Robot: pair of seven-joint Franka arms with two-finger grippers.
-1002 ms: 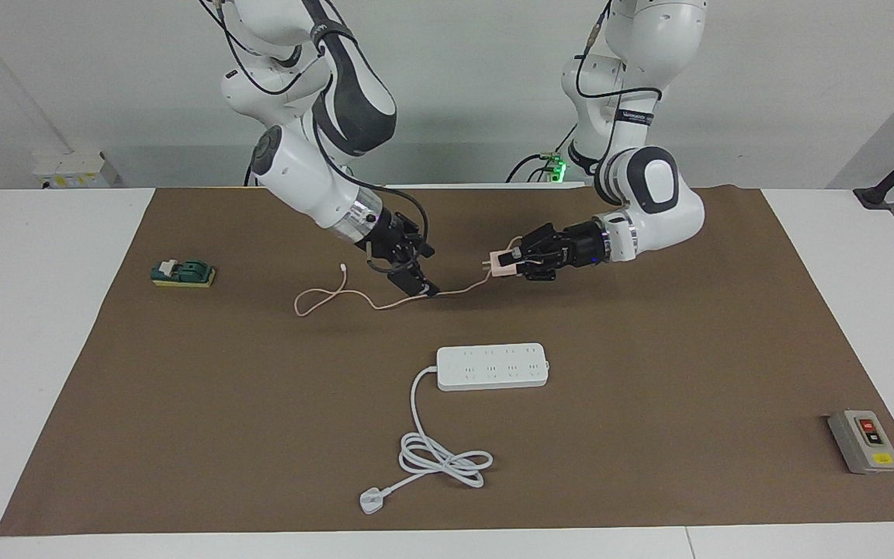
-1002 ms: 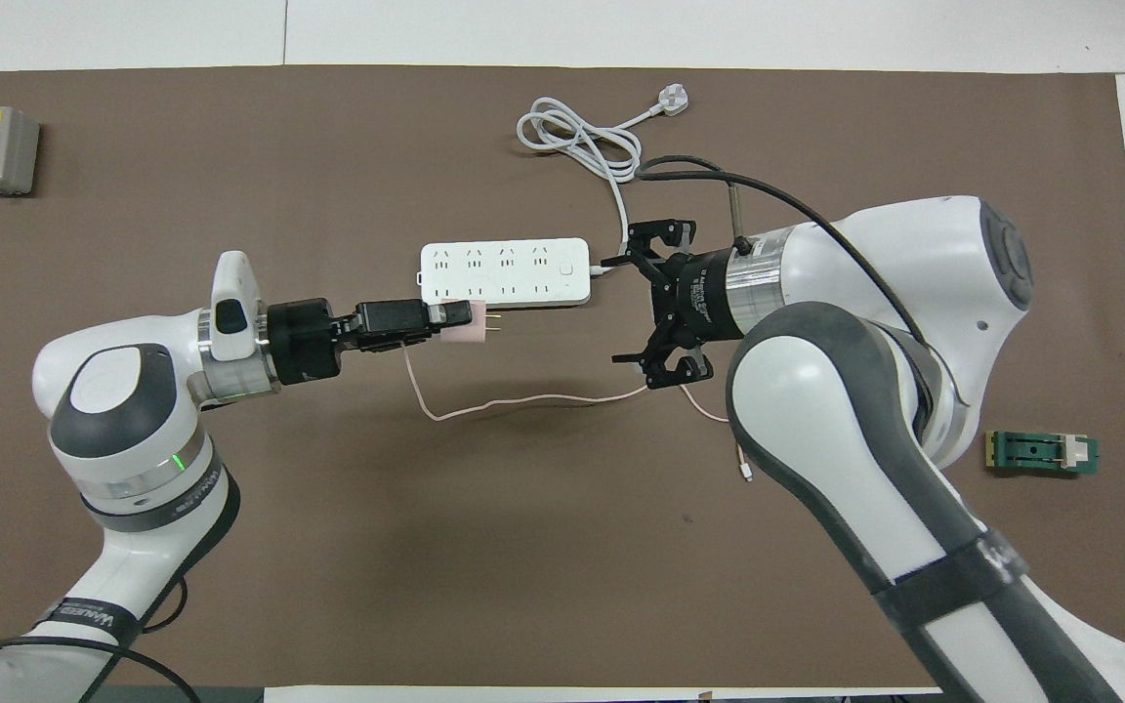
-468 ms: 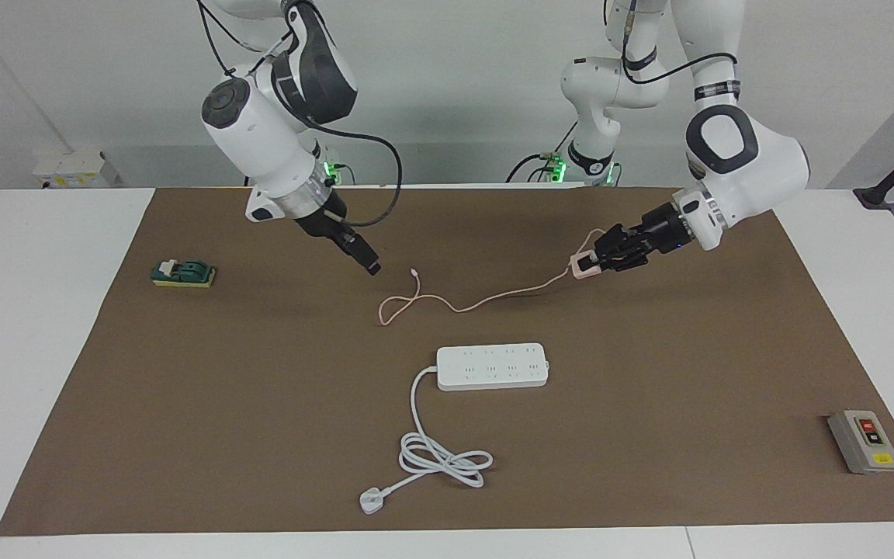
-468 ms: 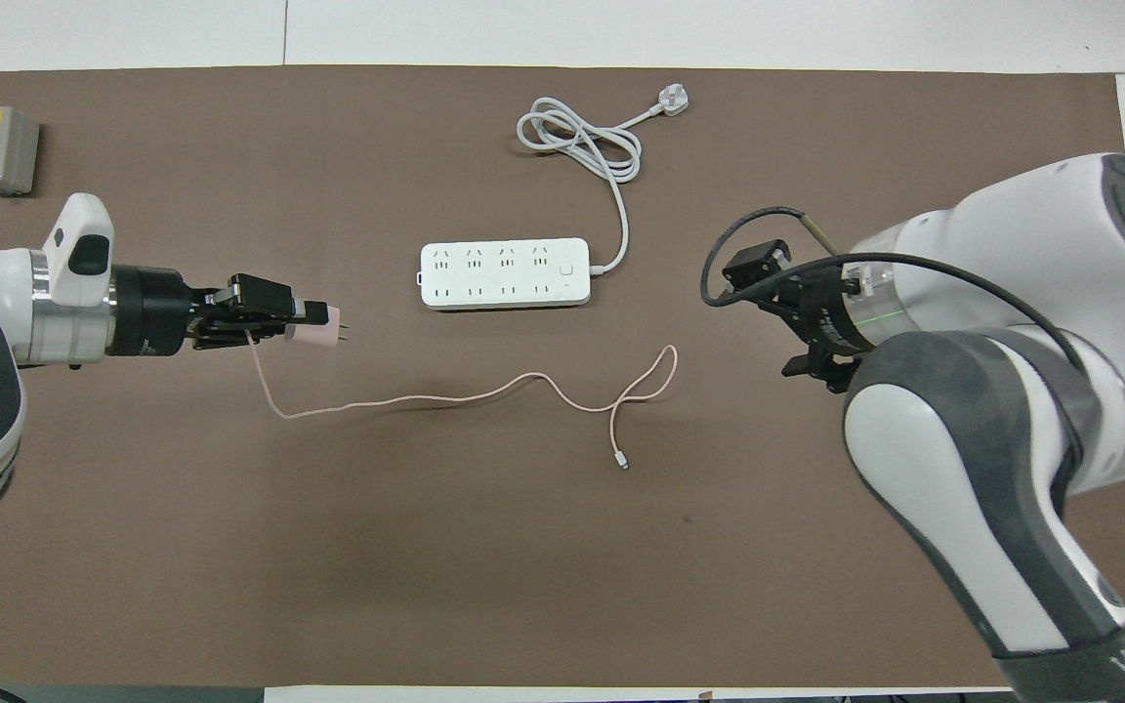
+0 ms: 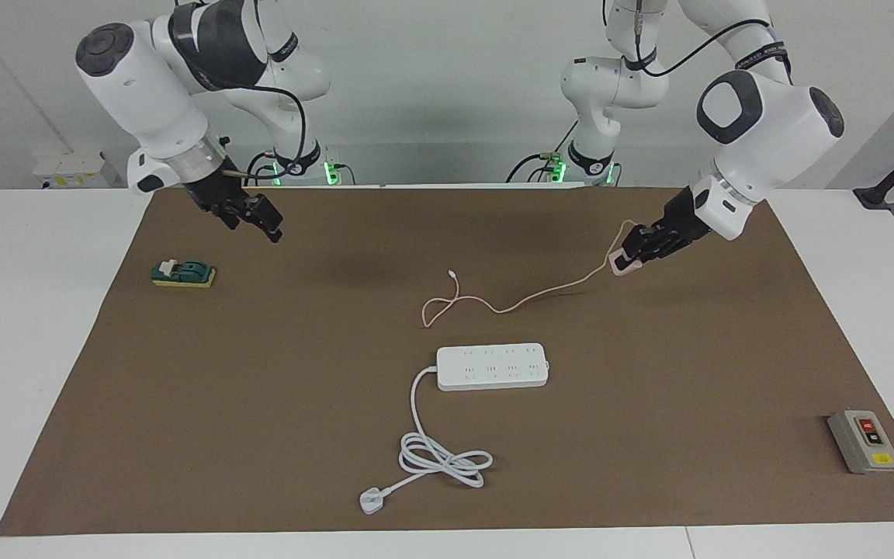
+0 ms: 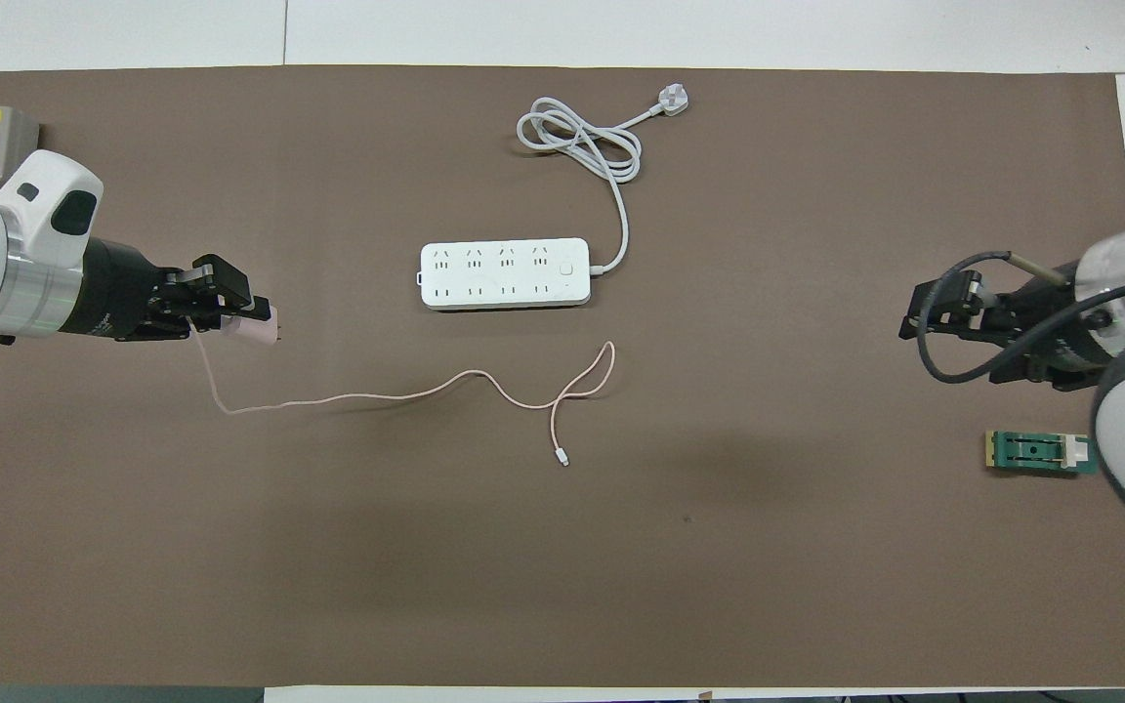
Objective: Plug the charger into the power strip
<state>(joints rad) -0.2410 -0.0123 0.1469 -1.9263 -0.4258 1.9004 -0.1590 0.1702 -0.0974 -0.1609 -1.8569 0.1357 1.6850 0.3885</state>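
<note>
Charger [image 5: 619, 265] prongs sticking out of left gripper [image 5: 633, 253]

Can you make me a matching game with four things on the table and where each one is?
Things:
1. charger
2. power strip
3. grey button box
4. green block

Places:
A. lying near the middle of the brown mat
B. at the right arm's end of the table, on the mat
C. held up in the left gripper
D. at the left arm's end of the table, farther from the robots than the power strip

Pairs: 1-C, 2-A, 3-D, 4-B
</note>
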